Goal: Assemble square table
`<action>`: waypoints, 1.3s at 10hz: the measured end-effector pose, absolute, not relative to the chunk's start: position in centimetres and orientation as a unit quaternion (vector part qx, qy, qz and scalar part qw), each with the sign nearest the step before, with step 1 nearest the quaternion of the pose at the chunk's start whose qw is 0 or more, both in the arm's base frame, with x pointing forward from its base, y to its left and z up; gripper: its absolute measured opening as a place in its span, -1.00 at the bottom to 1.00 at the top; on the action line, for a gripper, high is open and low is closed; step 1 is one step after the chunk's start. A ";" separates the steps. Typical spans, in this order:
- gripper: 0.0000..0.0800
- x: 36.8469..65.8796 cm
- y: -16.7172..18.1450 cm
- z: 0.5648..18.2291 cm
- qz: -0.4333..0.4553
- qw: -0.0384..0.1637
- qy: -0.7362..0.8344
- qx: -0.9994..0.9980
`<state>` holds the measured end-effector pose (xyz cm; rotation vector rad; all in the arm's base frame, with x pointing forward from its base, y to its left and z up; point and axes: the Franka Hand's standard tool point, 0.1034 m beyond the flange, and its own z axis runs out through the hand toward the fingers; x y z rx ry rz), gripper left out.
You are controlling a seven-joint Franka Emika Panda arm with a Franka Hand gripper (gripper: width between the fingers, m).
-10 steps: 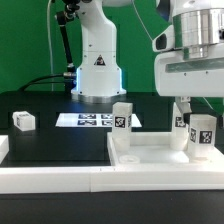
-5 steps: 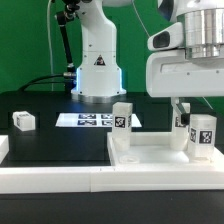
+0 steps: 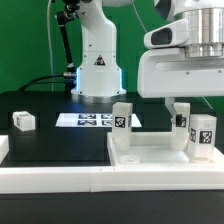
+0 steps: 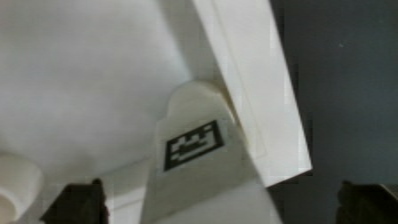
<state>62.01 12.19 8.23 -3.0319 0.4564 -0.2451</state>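
Note:
The square table's white slab [image 3: 150, 155] lies at the exterior view's right, with tagged white legs standing on it: one at its back left corner [image 3: 122, 117], one at the right [image 3: 203, 135], and one [image 3: 181, 120] half hidden behind the gripper. Another leg block [image 3: 24, 121] lies loose on the black table at the left. My gripper [image 3: 186, 106] hangs over the slab's right side, open. In the wrist view a tagged leg [image 4: 196, 150] stands by the slab's edge [image 4: 249, 110], below and between the dark fingertips [image 4: 80, 202], untouched by them. The gripper [image 4: 222, 205] holds nothing.
The marker board [image 3: 90, 120] lies flat in front of the robot's base [image 3: 97, 70]. A long low white rail [image 3: 55, 180] runs along the front edge. Bare black table [image 3: 60, 145] spreads left of the slab.
The gripper has turned in place above the slab's right side. Its jaws stay open. The legs and slab have not moved.

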 end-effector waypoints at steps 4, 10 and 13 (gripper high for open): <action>0.62 62.1 11.7 8.2 -0.084 0.013 0.016 -0.996; -0.28 62.1 11.7 8.2 -0.083 0.018 0.067 -0.994; -0.28 62.2 11.5 8.1 -0.078 0.032 0.202 -0.976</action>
